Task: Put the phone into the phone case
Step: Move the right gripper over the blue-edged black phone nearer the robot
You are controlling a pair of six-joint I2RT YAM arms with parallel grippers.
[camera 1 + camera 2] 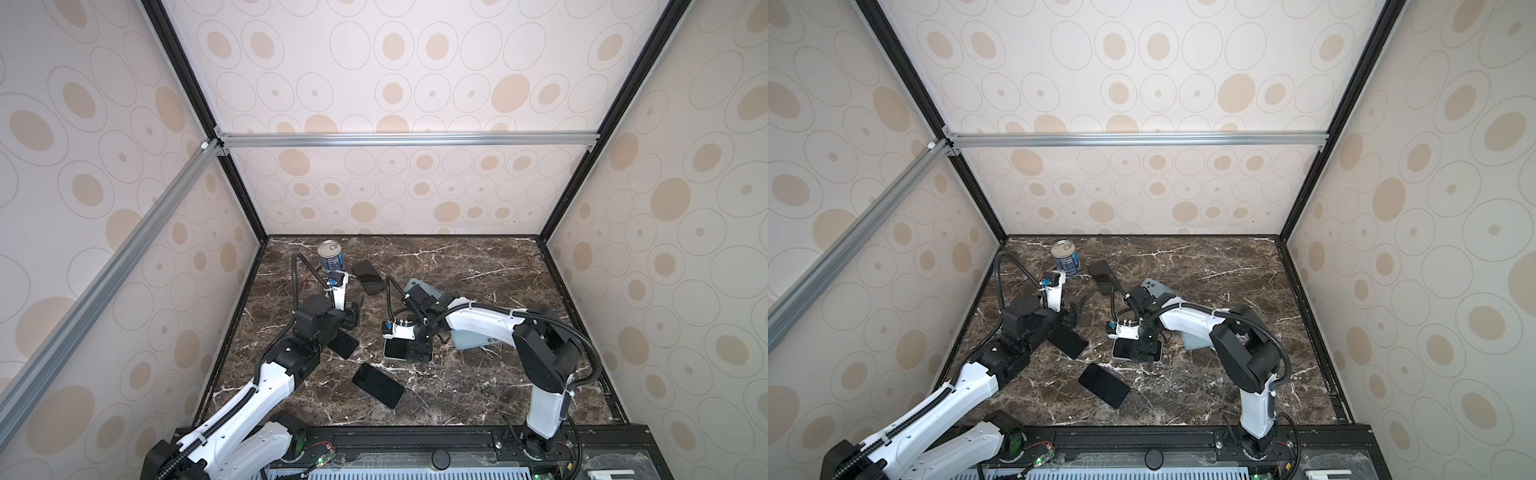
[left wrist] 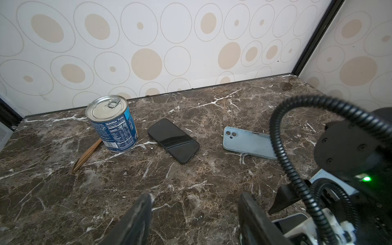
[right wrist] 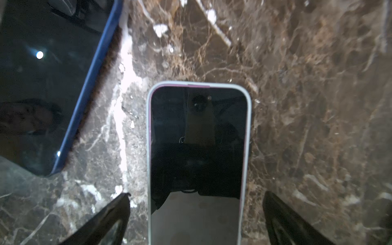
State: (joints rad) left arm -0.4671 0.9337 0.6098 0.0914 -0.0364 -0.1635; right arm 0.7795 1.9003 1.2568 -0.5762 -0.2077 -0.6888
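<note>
A phone (image 3: 199, 127) with a dark screen lies face up on the marble, seated inside a pale blue-white phone case (image 3: 249, 127) whose rim frames it; a thin pink edge shows along the phone's top and side. In both top views it sits mid-table (image 1: 394, 350) (image 1: 1122, 350). My right gripper (image 3: 196, 195) hangs low over its near end, open, one finger on each side and apart from the case; from above the right gripper (image 1: 417, 351) covers part of it. My left gripper (image 2: 195, 196) is open over bare marble, holding nothing, at the left (image 1: 355, 309).
A tin can (image 1: 330, 257) stands at the back left with a brown strip (image 2: 87, 154) beside it. Next to it lies a black phone (image 2: 174, 141); a pale blue phone back (image 2: 246, 141) lies further right. Dark phones lie under the left arm (image 1: 343, 343) and in front (image 1: 378, 384).
</note>
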